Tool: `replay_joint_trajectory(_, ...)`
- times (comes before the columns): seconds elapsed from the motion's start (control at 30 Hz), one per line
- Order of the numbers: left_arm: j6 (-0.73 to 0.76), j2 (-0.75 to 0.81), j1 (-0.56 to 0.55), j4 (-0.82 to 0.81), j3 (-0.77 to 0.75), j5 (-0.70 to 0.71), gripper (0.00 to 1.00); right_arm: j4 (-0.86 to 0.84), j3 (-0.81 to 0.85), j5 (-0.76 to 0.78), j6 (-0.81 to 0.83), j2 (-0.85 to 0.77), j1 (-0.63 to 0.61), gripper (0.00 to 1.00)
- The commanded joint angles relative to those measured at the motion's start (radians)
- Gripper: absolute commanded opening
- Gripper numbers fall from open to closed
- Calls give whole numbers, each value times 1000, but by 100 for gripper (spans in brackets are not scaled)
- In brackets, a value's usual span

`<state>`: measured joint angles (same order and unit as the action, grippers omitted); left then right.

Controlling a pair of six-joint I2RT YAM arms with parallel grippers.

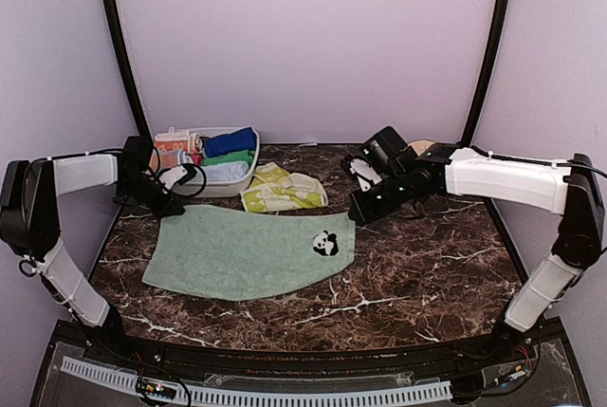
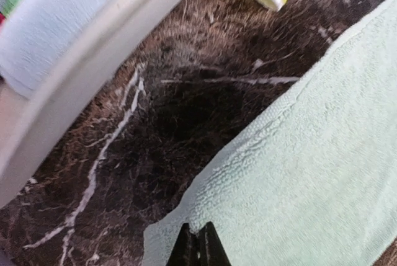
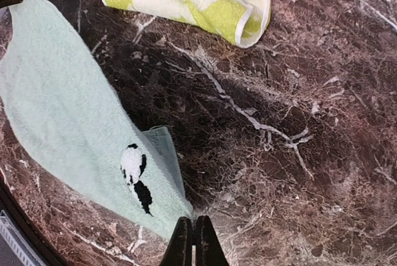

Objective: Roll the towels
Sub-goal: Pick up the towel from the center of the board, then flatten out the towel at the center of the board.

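Mint towel (image 1: pixel 237 255) is hanging spread between both grippers, its far corners held up off the table (image 1: pixel 427 274), left of centre, with its long edges running left-right. The panda patch (image 1: pixel 325 244) is sitting by the towel's far right corner, and that corner is folding over a little.

Left gripper (image 1: pixel 174 206) is sitting at the towel's far left corner. In its wrist view the fingertips are pressing together on the cloth edge just beside the corner, so it is closed and pinching the towel.

Right gripper (image 1: pixel 358 212) is sitting at the far right corner. Its fingers are also closed, and the towel's tip is tapering straight into them.

Yellow towel (image 1: pixel 280 191) is lying crumpled just beyond the mint one, apart from it.

Bin (image 1: pixel 223 189) is sitting at far left behind the left gripper. It is holding rolled cloths, including a blue towel (image 1: pixel 230 141).
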<state>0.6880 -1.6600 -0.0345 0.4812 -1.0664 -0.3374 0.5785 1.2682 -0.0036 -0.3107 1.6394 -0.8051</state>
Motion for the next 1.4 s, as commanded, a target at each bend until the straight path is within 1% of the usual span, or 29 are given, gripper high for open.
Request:
replay_joint_trajectory(0.0,-12,220,6,162,-23,-69,0,29,12,18,0,-140,-7,0)
replay_joint_trajectory(0.17,19,438,6,338,-39,-125,0,95,-25,22,-53,-288,-40,0)
replay_joint_trajectory(0.2,34,493,5,385,-50,-145,0,117,-32,29,-64,-321,-54,0)
replay_joint_trajectory(0.37,78,670,5,598,-130,-220,0,226,-46,92,-153,-474,-125,0)
replay_joint_trajectory(0.53,94,774,4,767,-223,-265,0,329,-45,129,-265,-591,-208,0)
replay_joint_trajectory(0.6,104,790,4,811,-231,-267,0,367,-36,140,-292,-603,-231,0)
replay_joint_trajectory(0.67,111,795,5,816,-207,-251,0,395,-33,164,-300,-600,-235,0)
replay_joint_trajectory(0.73,105,791,4,760,-141,-213,0,399,-43,205,-286,-579,-232,0)
replay_joint_trajectory(0.8,91,761,5,644,-67,-159,0,384,-64,236,-255,-533,-205,0)
replay_joint_trajectory(0.87,70,706,4,509,12,-95,0,339,-104,228,-198,-475,-140,0)
replay_joint_trajectory(0.97,43,567,3,282,109,-14,0,198,-176,184,-117,-365,-14,0)
replay_joint_trajectory(1.07,31,429,4,64,147,92,0,68,-159,164,-42,-229,53,0)
replay_joint_trajectory(1.13,30,337,2,-10,144,114,0,24,-124,150,-2,-105,85,0)
replay_joint_trajectory(1.17,29,295,1,-31,137,114,0,10,-81,142,16,-46,96,0)
replay_joint_trajectory(1.2,29,248,-1,-43,132,110,11,-2,-56,134,30,11,106,0)
replay_joint_trajectory(1.23,32,207,-3,-60,128,118,30,-15,-33,126,41,58,115,0)
replay_joint_trajectory(1.27,34,174,-5,-85,131,132,44,-25,-12,118,48,100,122,0)
replay_joint_trajectory(1.37,40,113,-5,-170,135,179,56,-50,40,114,54,188,136,0)
